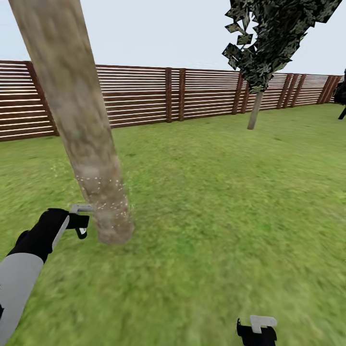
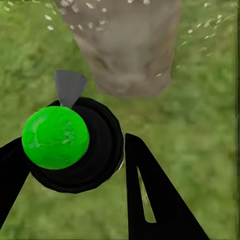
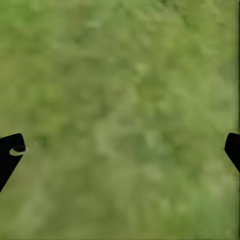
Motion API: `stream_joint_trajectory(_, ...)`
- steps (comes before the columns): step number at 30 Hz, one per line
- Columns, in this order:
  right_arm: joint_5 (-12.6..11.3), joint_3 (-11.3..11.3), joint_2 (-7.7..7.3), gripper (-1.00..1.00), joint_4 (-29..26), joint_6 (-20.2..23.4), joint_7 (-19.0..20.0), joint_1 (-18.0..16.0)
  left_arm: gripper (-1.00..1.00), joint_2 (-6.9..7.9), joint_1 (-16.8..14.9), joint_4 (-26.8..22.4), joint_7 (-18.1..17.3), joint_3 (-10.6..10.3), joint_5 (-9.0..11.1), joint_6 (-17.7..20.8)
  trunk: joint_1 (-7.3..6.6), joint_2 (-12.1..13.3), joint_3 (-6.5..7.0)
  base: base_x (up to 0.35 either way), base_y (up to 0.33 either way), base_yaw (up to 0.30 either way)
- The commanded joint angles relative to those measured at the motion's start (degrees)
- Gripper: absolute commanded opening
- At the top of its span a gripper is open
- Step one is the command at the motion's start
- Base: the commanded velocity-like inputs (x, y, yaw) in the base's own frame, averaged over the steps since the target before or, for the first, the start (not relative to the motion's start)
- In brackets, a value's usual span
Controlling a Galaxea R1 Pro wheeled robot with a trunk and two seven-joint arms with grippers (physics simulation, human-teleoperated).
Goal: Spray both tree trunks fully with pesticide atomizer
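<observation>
The robot faces a wide green lawn (image 1: 216, 202) bounded at the far side by a brown slatted fence (image 1: 144, 93) that runs from 9 o'clock across to 2 o'clock; most of the grass from 12 round to 5 o'clock lies open, with nothing standing on it between the robot and the fence; the one obstacle close in is the thick pale mottled tree trunk (image 1: 81, 120), which leans from the upper left down to its base at about 10 o'clock, just ahead of the left arm; a scatter of fine white droplets (image 1: 103, 185) hangs around the lower trunk, also seen in the left wrist view as specks (image 2: 70, 15) beside the trunk base (image 2: 127, 55); the left gripper (image 2: 75, 165) is closed around the pesticide atomizer (image 2: 75, 145), whose dark round body with a bright green cap sits between the black fingers (image 2: 155, 200), its grey nozzle pointing toward the trunk; in the head view the left gripper's pale piece (image 1: 81, 211) shows just beside the trunk's foot, near but apart from it; a thin-trunked dark-leaved tree (image 1: 264, 53) stands well away at 1 o'clock near the fence; the right gripper (image 3: 122, 150) hangs low at 5 o'clock over bare grass, its fingertips (image 3: 10, 150) spread wide and holding nothing.
</observation>
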Motion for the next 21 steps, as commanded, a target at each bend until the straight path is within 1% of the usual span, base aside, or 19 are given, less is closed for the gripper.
stream_joint_trajectory(1, 0.00, 0.00, 0.00, 1.00, 0.00, 0.00, 0.00, 0.00, -1.00, -0.04, 0.01, 0.04, 0.06, -0.01, 0.01, -0.10, 0.00, 0.00, 0.00, 0.172, -0.242, 0.000)
stream_joint_trajectory(5, 0.00, 0.00, 0.00, 1.00, 0.00, 0.00, -0.01, 0.00, -1.00, -0.82, 0.02, 0.08, 0.28, -0.02, -0.04, -0.21, 0.00, 0.00, 0.00, 0.155, -0.244, 0.000)
stream_joint_trajectory(21, 0.00, 0.00, -0.09, 1.00, 0.00, 0.00, 0.00, 0.00, -1.00, -0.86, 0.02, 0.01, 0.41, 0.18, -0.56, -0.28, 0.00, 0.00, 0.00, 0.004, -0.272, 0.000)
